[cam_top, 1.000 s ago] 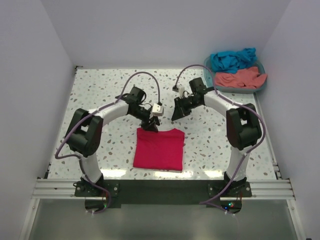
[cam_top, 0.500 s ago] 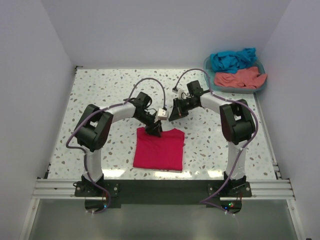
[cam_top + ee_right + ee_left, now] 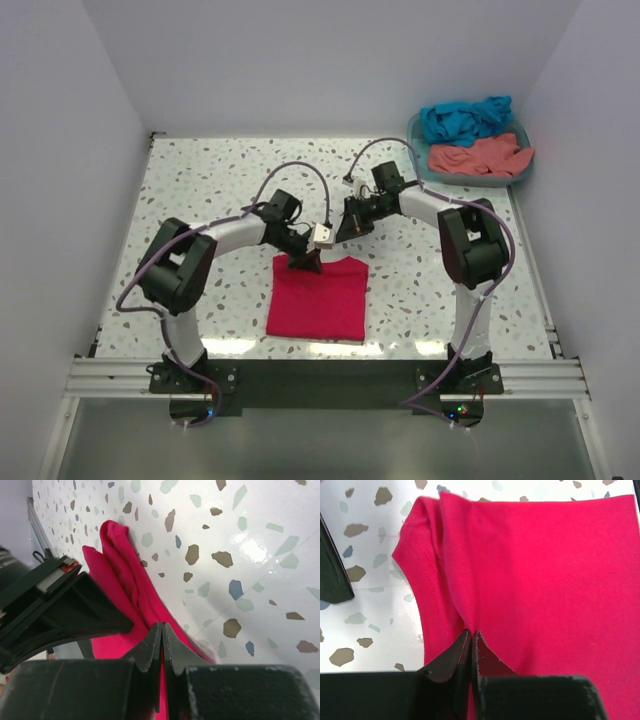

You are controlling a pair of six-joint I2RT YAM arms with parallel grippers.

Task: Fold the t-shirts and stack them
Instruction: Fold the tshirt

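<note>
the left gripper (image 3: pixel 471 635) has its jaws pressed together, pinching the far edge of the folded crimson-pink t-shirt (image 3: pixel 318 298). the shirt lies flat on the speckled worktop (image 3: pixel 200 200), between the arms. the right gripper (image 3: pixel 161 626) has its jaws pressed together too, just beside that edge; it is hard to tell if they nip any cloth. the teal-blue t-shirt (image 3: pixel 465 118) and the salmon-coral t-shirt (image 3: pixel 475 155) sit crumpled in the teal basket (image 3: pixel 522 172) at the far right corner.
</note>
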